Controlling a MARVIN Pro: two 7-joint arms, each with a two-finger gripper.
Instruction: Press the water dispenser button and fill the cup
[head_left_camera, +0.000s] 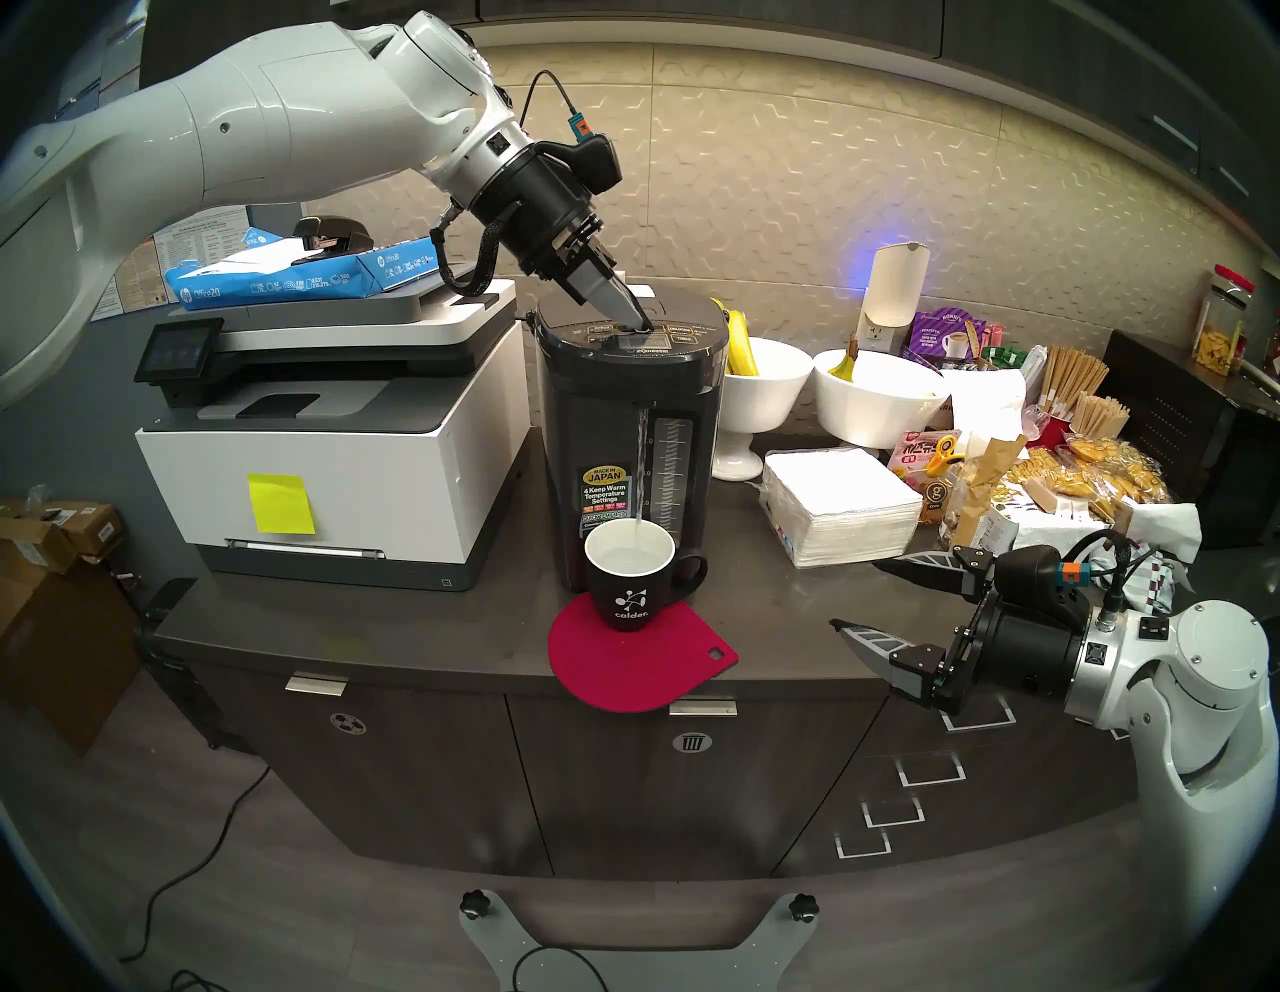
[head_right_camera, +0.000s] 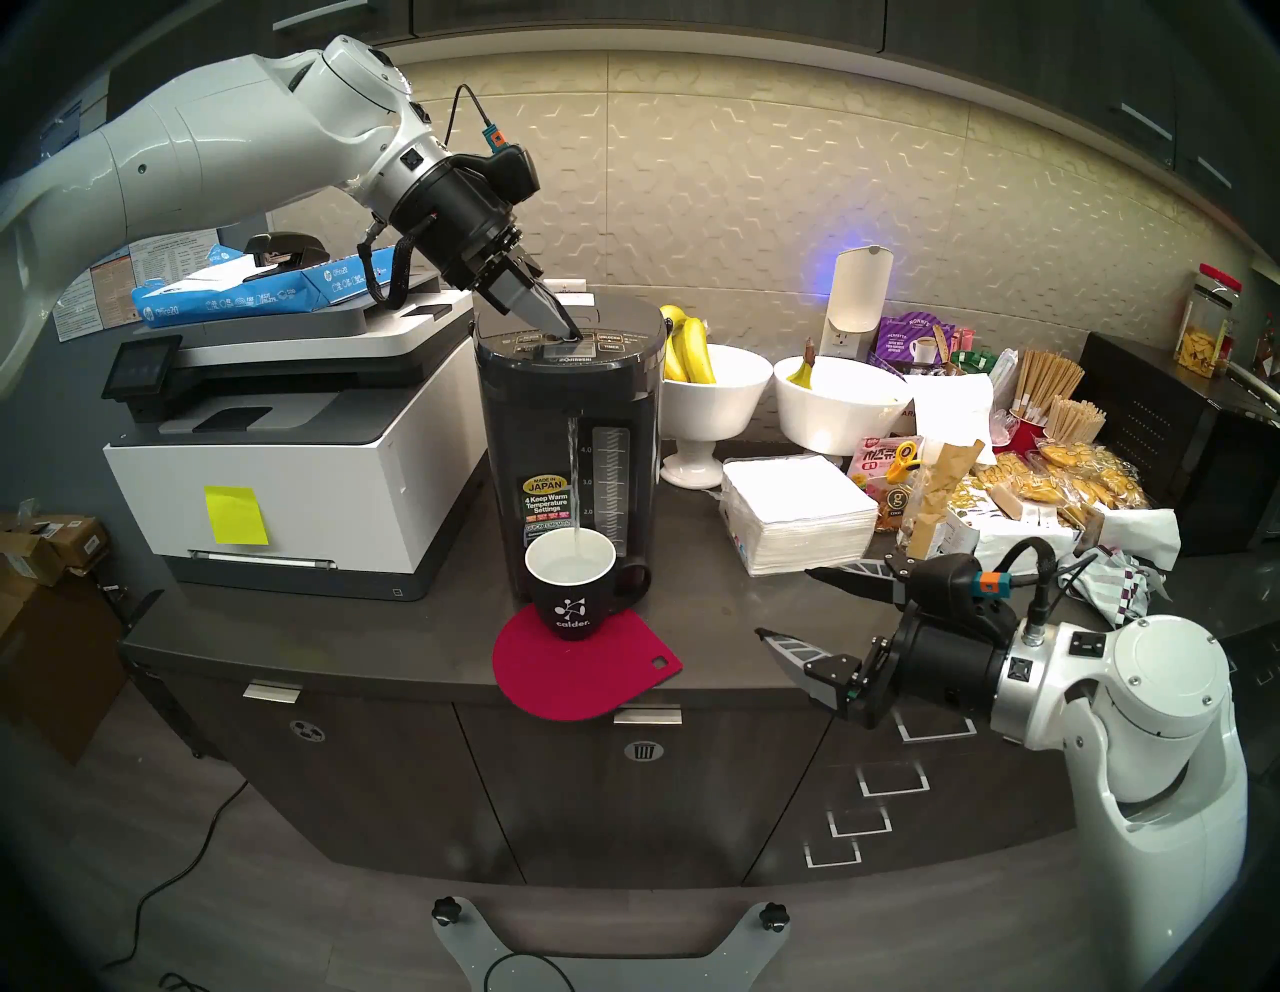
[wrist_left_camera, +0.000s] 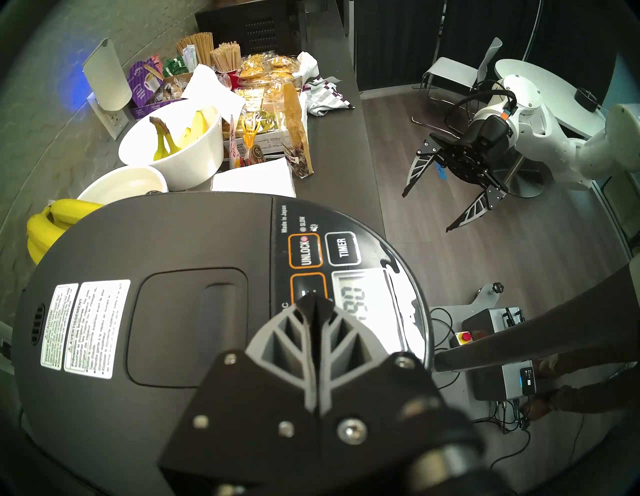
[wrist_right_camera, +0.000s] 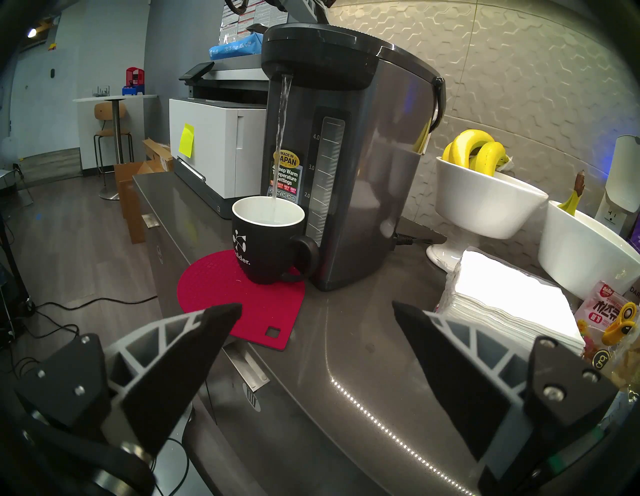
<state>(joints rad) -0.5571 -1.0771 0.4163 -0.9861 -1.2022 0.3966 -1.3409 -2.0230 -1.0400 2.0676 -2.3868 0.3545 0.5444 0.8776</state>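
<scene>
Left gripper (wrist_left_camera: 313, 304): fingers pressed together into one point, tilted down onto the lid panel of the water dispenser (head_left_camera: 627, 429), tip planted on the gold-outlined button (wrist_left_camera: 306, 289) just below UNLOCK (wrist_left_camera: 306, 251) and beside the LCD (wrist_left_camera: 358, 298). Closed so as to make a narrow, stiff poker, judging by the fit on the button. Holding nothing.

Thin stream of water (wrist_right_camera: 281, 138) dropping from the spout, straight past the yellow sticker, into the cup (head_left_camera: 630, 578). Cup upright against the pot's front, right under the spout, handle turned toward the robot's right, resting on a red silicone mat (head_left_camera: 641, 661) that overhangs the counter edge; mat there most likely for drips. Water pooled low inside, well short of the rim, so filling only partly done.

Right gripper (wrist_right_camera: 317, 313): fingers wide apart, empty, parked off the counter's near edge, well clear of cup and stream.

Dark grey counter (head_left_camera: 429, 634); white-and-grey printer (head_left_camera: 325, 443) left of the pot; white bowls (head_left_camera: 876, 402) with bananas, napkin stack (head_left_camera: 838, 506) and snack packets to the right. Hexagon-tiled wall behind, wood-look floor below.
</scene>
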